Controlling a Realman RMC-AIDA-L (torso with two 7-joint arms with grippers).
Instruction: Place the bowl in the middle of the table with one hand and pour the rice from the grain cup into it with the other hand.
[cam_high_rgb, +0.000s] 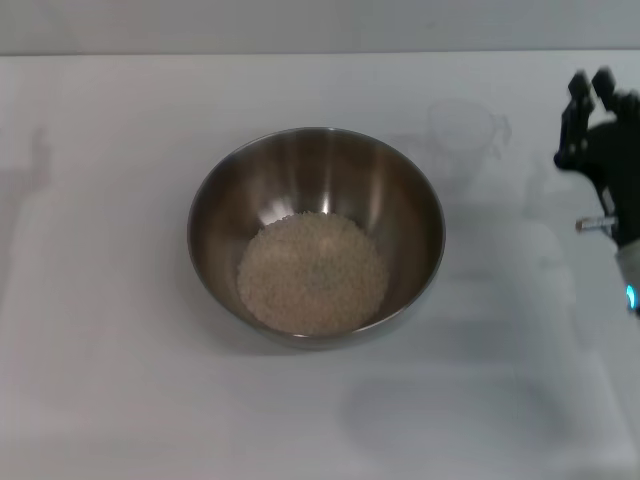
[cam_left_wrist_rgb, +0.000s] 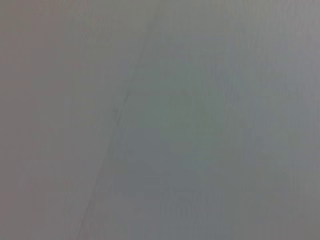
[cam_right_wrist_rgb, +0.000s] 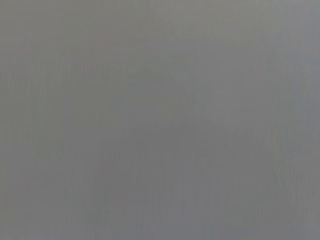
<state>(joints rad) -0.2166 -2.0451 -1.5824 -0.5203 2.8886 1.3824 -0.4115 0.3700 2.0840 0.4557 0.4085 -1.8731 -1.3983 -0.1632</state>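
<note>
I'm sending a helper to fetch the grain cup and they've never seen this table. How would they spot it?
Start at the steel bowl holding rice in the middle of the white table. Look beyond its far right rim, toward the right claw: the grain cup stands there, apart from both. It is small, handled and nearly see-through.

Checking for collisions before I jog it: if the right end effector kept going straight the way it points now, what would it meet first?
Probably nothing: the right end effector points toward the table's far edge, and the grain cup stands off to its left. Depth is unclear.
</note>
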